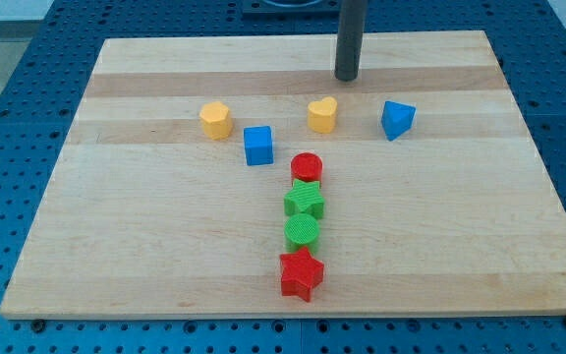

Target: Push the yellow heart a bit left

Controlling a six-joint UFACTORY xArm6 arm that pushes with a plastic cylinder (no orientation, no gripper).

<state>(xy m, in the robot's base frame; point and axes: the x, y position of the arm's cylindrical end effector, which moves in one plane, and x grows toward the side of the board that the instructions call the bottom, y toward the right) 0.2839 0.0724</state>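
The yellow heart (323,114) lies on the wooden board (165,256), a little above the middle. My tip (347,78) stands just above it and slightly to its right, apart from it by a small gap. A yellow pentagon-like block (216,120) lies to the heart's left, with a blue cube (257,146) between them and a bit lower. A blue triangular block (397,120) lies to the heart's right.
Below the heart a column runs toward the view's bottom: a red cylinder (307,167), a green star (305,201), a green cylinder (303,231) and a red star (301,274). The board sits on a blue perforated table (8,59).
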